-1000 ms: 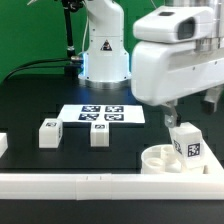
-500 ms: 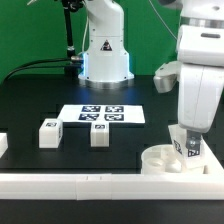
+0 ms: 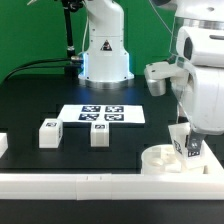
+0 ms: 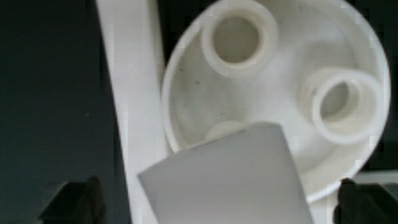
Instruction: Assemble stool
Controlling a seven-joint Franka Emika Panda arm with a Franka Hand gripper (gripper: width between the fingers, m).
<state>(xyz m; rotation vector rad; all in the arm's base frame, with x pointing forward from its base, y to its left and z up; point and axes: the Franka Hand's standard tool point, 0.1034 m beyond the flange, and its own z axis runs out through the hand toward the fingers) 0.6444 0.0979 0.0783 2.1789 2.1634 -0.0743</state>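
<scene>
Jaws spread wide, the leg between them, standing slightly tilted on the seat. If they close off-centre, one jaw likely shoves the leg askew, missing its socket.

White seat ring, white legs with black-and-white square tags, black table, white black-patterned marker board.

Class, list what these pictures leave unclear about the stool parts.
Exterior view: object at the left edge, cut off by the frame.
Wrist view: nearest leg, blurred, hides part of the seat.
Exterior view: that leg's base, hidden behind the seat's rim.
</scene>
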